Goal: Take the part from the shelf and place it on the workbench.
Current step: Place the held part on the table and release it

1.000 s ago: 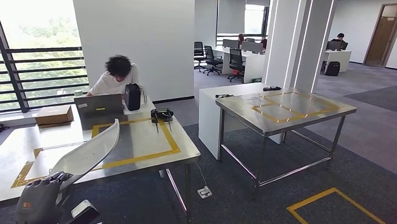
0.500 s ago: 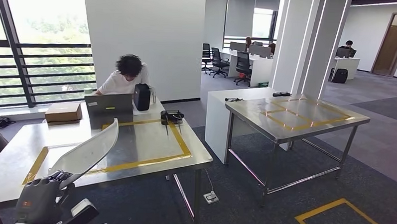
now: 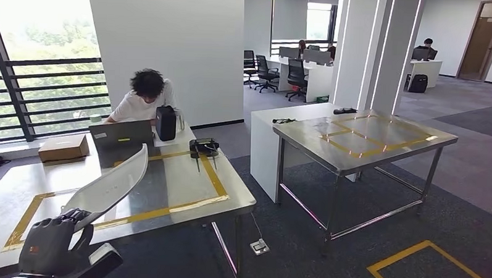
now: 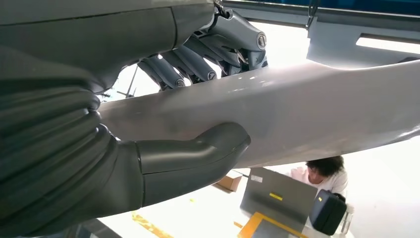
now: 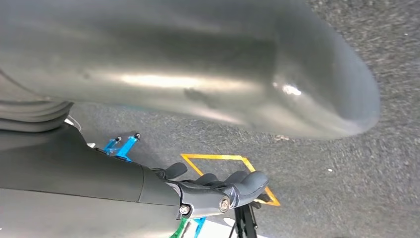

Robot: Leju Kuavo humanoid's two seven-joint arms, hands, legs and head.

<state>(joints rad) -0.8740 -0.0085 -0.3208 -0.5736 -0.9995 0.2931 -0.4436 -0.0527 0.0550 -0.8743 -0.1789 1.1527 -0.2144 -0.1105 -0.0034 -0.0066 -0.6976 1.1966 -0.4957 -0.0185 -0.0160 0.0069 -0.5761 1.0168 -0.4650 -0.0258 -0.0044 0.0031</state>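
Note:
The part [image 3: 109, 187] is a long, curved white panel. My left hand [image 3: 51, 243] grips its lower end at the bottom left of the head view, and the panel rises up and forward over the near steel workbench [image 3: 229, 200], which has a yellow tape rectangle. In the left wrist view my left hand [image 4: 148, 148] wraps the part [image 4: 307, 109], thumb on one face and fingers on the other. My right hand [image 5: 213, 191] hangs over dark carpet and holds nothing, its fingers loosely bent.
A person [image 3: 145, 95] sits at the near bench's far side behind a laptop [image 3: 121, 138], with a black case [image 3: 165, 122], a cardboard box [image 3: 63, 148] and a black device [image 3: 202, 145]. A second taped steel table [image 3: 367, 134] stands to the right. Yellow tape [image 3: 430, 269] marks the floor.
The whole picture swayed right, then back left and slightly down, so the camera moved. My left hand keeps the same hold on the part.

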